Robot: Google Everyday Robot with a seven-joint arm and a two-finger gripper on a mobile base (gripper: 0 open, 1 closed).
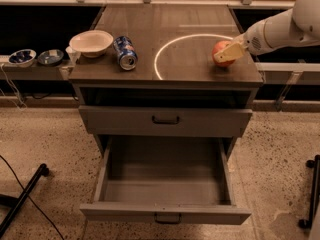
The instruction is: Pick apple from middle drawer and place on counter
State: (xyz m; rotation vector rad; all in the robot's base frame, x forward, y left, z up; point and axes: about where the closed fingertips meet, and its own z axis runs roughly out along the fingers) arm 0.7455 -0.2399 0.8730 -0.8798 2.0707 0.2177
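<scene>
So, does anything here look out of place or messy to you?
Two things. The blue soda can lies tipped on its side on the counter, beside the white bowl. The open drawer below hangs pulled out. The tool is letting go of the apple at the counter's right edge, which looks intended.

cam: one | front, elevated, facing down at cabinet [165, 120] | mid-range | tool [223, 54] over counter [165, 29]
</scene>
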